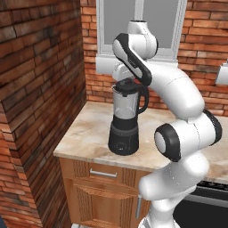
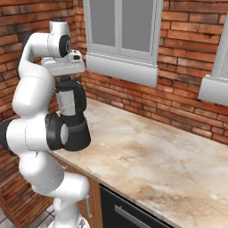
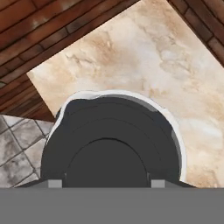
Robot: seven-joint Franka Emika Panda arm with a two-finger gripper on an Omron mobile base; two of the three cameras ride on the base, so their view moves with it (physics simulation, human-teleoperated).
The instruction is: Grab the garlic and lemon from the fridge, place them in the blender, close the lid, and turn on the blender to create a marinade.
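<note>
Brick wall [image 1: 40, 89] fills the left of the left base view; a marble counter [image 1: 89, 129] spans its middle; the blender [image 1: 125, 120] stands at centre, jar upright on its black base. The lid [image 3: 113, 144] sits on the jar mouth, low centre in the hand view; the gripper [image 3: 105, 183] straddles it, fingers apparently closed on its knob.

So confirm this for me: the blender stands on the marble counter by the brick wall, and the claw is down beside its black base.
Not quite. The blender does stand on the marble counter by the brick wall, but the claw is above the jar's mouth, at the lid, not beside the black base. The left base view shows the hand over the jar top.
</note>
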